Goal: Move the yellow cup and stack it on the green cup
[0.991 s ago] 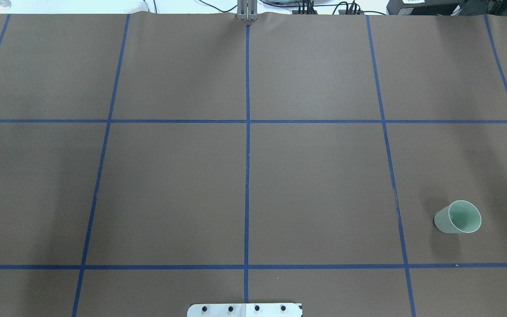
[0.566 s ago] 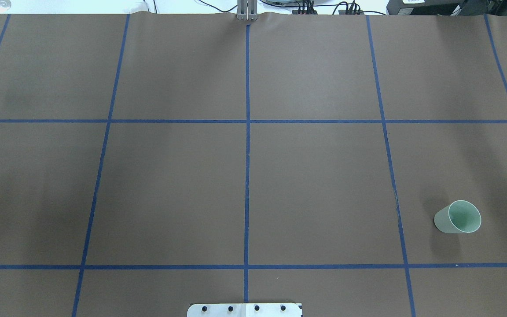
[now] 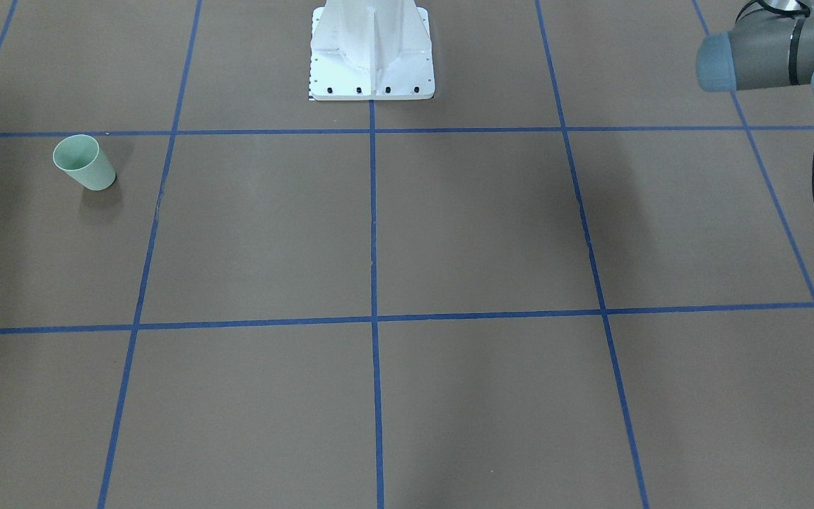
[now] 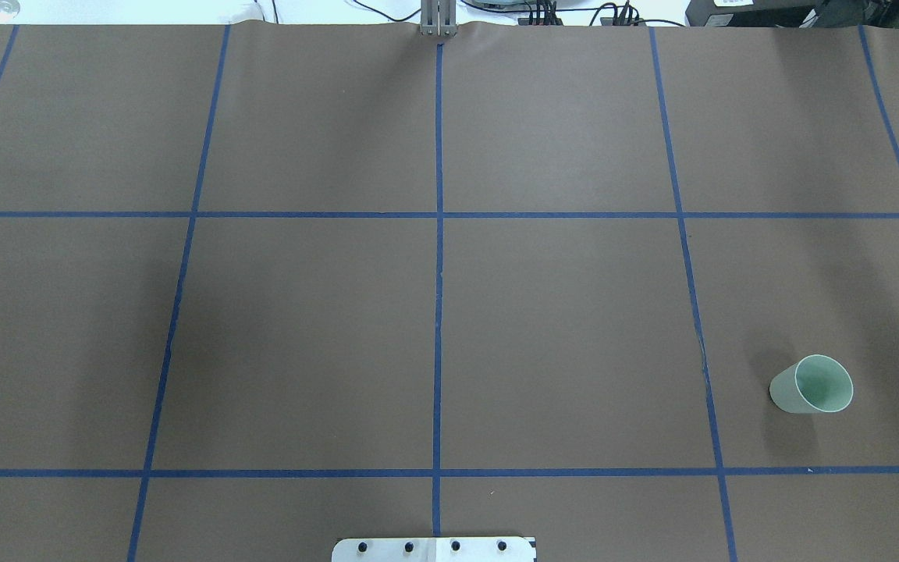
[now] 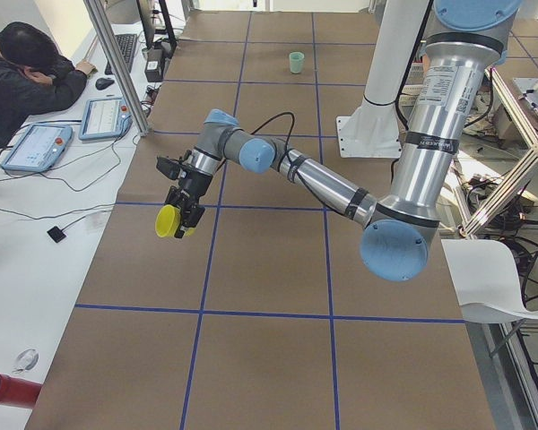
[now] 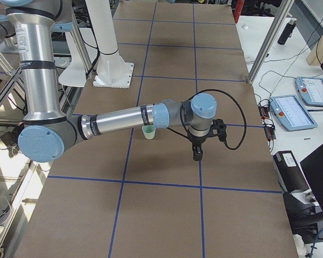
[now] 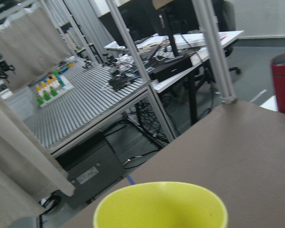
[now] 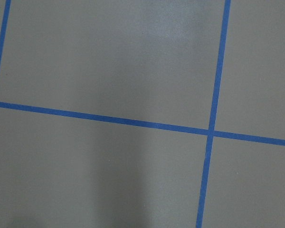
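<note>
The yellow cup [image 5: 168, 220] is off the table at the tip of my left gripper [image 5: 181, 219], tipped on its side over the table's left end. Its rim [image 7: 160, 206] fills the bottom of the left wrist view, where the fingers are hidden. The green cup [image 4: 811, 385] stands upright on the brown mat near the front right, and it also shows in the front-facing view [image 3: 84, 162]. My right gripper [image 6: 196, 156] points down over the mat, just beyond the green cup [image 6: 149, 131]. It is wide open.
The white robot base [image 3: 372, 53] stands at the mat's near edge. An aluminium post [image 5: 117, 63] and a desk with an operator [image 5: 27, 76] lie beyond the far edge. A red canister [image 7: 282, 83] stands past the table corner.
A sliver of the left arm has entered the overhead view's left edge, and the shadow on the left has shifted. The green cup has not moved.
</note>
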Controlling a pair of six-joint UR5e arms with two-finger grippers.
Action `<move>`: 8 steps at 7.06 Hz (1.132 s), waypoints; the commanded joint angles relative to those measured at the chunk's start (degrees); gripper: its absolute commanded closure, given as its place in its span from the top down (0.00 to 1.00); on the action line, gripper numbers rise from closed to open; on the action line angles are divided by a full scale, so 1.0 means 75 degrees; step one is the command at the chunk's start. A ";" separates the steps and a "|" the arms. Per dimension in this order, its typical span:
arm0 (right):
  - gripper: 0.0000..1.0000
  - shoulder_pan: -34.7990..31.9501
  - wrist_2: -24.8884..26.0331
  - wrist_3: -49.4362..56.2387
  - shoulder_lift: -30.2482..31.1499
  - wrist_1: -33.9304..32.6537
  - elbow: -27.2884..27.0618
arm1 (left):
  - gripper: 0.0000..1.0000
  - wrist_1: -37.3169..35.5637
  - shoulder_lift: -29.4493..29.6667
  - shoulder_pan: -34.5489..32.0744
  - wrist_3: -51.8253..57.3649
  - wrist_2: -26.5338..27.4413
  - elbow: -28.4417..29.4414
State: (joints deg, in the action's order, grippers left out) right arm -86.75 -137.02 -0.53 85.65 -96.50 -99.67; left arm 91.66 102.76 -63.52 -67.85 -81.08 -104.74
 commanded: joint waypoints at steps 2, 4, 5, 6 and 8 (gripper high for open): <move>1.00 0.0012 -0.0256 0.0000 -0.0030 0.0000 -0.0197 | 0.01 0.3798 -0.0749 0.0160 0.1123 -0.0917 -0.0086; 1.00 0.0035 -0.0796 0.0012 0.0040 0.0011 -0.0362 | 0.00 0.5931 -0.1323 0.0160 0.1335 -0.2262 -0.0098; 1.00 0.0233 -0.0797 0.0012 -0.0017 0.0012 -0.0467 | 0.00 0.6836 -0.1546 0.0392 0.1799 -0.2592 -0.0098; 1.00 0.0467 -0.0739 0.0000 -0.0018 0.0000 -0.0607 | 0.00 0.7367 -0.1722 0.0557 0.2314 -0.2711 -0.0098; 0.99 0.0807 -0.0820 -0.1430 -0.0204 0.0081 -0.0655 | 0.00 0.8295 -0.1969 0.1106 0.3099 -0.2935 -0.0086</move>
State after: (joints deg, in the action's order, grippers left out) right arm -82.59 -142.88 -3.81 85.11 -96.33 -104.19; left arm 149.66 89.15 -58.09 -49.08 -102.28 -105.39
